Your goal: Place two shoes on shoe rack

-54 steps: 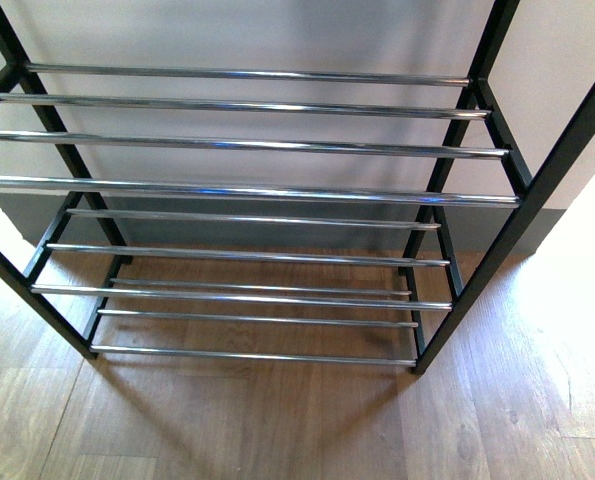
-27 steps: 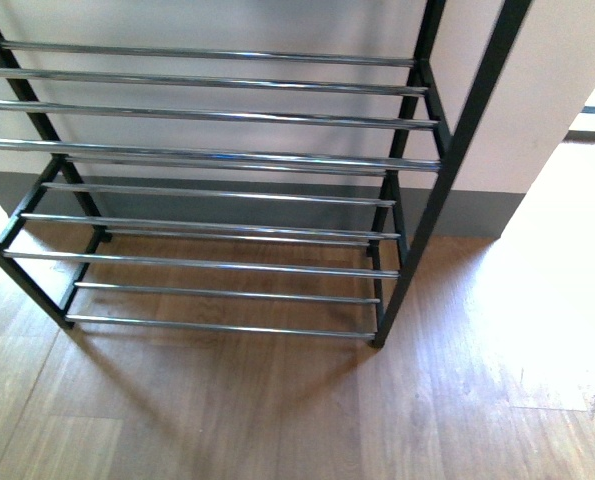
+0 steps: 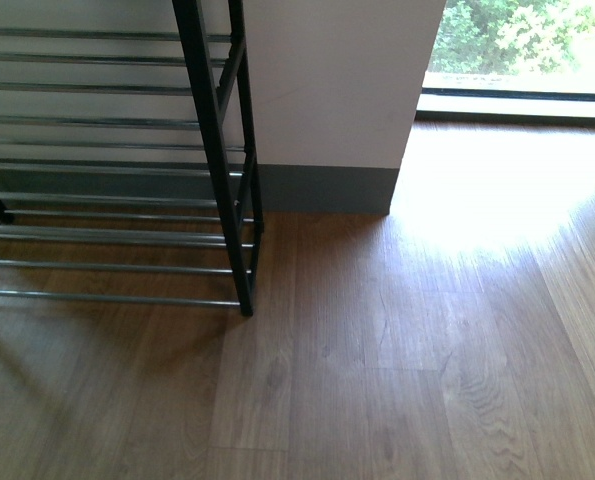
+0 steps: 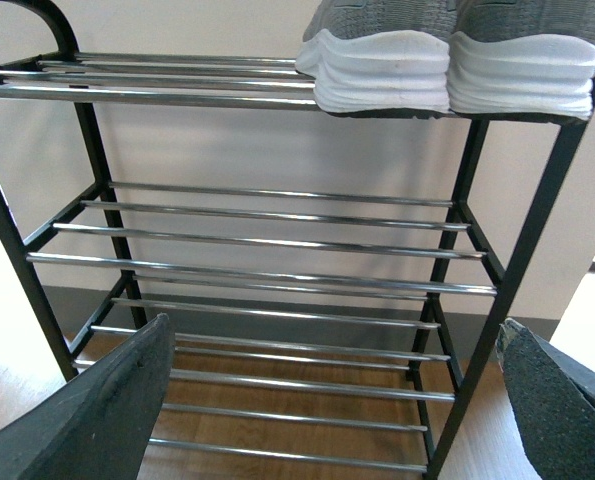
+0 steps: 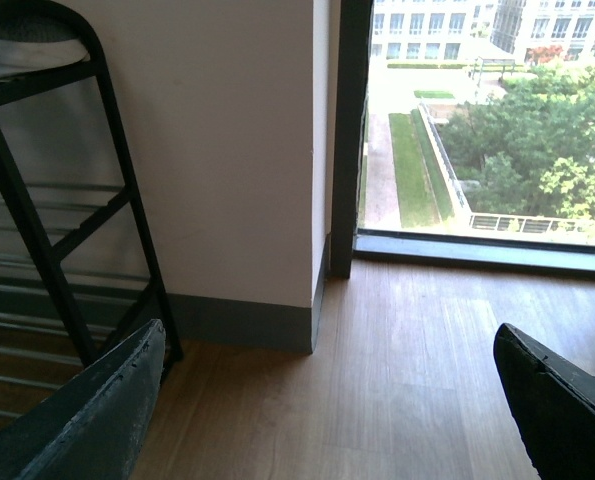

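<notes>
Clearly your left hand, spread and empty, faces the shoe rack; your right hand, likewise spread, points past it.

Brown wood-plank floor meeting a white wall, which is trimmed along its foot by a grey baseboard; a bright patch of sunlight lies on the boards beside the wall's corner. Beyond the dark window frame, the right wrist view shows leafy trees, a strip of lawn and pale buildings.
</notes>
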